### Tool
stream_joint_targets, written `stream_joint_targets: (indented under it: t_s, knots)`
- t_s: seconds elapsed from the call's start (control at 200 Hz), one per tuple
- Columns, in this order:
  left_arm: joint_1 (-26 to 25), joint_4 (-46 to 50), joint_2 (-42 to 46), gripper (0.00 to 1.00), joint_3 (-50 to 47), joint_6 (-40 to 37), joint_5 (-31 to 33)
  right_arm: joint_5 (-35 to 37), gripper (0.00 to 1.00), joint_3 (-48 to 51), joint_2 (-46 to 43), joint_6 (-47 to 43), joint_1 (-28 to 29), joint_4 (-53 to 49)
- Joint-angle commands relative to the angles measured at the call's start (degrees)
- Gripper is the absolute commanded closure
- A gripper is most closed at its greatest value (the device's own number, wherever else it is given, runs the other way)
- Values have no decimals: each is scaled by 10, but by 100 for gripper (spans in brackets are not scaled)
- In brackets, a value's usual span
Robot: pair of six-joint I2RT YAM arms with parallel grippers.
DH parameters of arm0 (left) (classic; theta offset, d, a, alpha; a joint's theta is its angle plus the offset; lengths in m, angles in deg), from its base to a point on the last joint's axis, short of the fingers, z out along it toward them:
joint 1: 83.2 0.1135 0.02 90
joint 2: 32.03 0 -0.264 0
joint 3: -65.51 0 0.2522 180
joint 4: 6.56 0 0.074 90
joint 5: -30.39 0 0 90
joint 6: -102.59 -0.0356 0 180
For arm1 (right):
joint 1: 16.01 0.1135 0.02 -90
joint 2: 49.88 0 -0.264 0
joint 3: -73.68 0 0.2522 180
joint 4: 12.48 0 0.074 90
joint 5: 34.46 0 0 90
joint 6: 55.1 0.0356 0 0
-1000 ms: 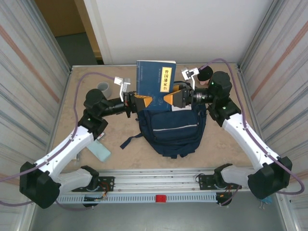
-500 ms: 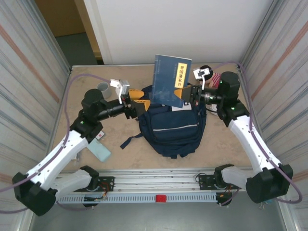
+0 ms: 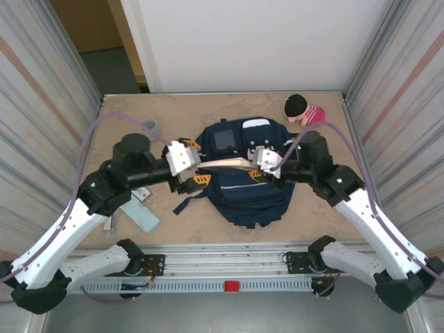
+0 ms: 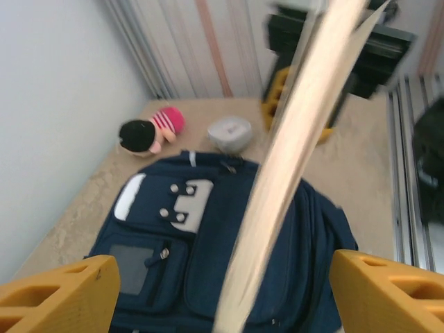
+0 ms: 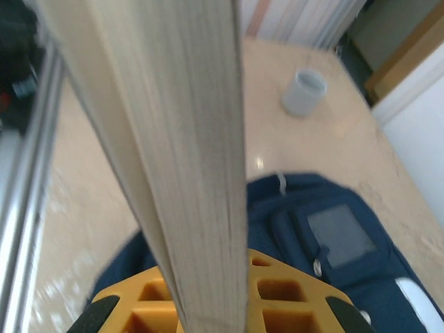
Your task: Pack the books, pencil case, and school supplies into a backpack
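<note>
Crossing backpack [image 3: 251,200], book [image 3: 223,164] pinched by right jaws, between parted left jaws.

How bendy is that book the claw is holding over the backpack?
Probably a bit floppy: the book is thin and seems to bow slightly, gripped at one end by the right claw. Likely light, since one claw alone holds it out level. Its pages may fan open.

A small grey cup [image 3: 148,125] stands upright on the sandy beige table [image 3: 208,111] near its far left corner. It is well apart from a little doll [image 3: 303,109] with black hair and a pink striped top, lying by the far right corner. A plain white wall [image 3: 243,41] rises behind, and ribbed metal panels [image 3: 41,104] line both sides.
</note>
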Motion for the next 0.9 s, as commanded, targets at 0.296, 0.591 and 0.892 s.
stream_joint_targets:
  t_s: [0.296,0.591,0.892]
  knots:
    - [-67,37,-96,33,8,-87,113,18,100,-28,44,-93,41,-28]
    - [30,-149,-8,100,-113,-16,-111,-106,46,7,8,28,-44,44]
    - [158,-448,57,100,-239,214,-307,-381,33,211,-66,468,-189,503]
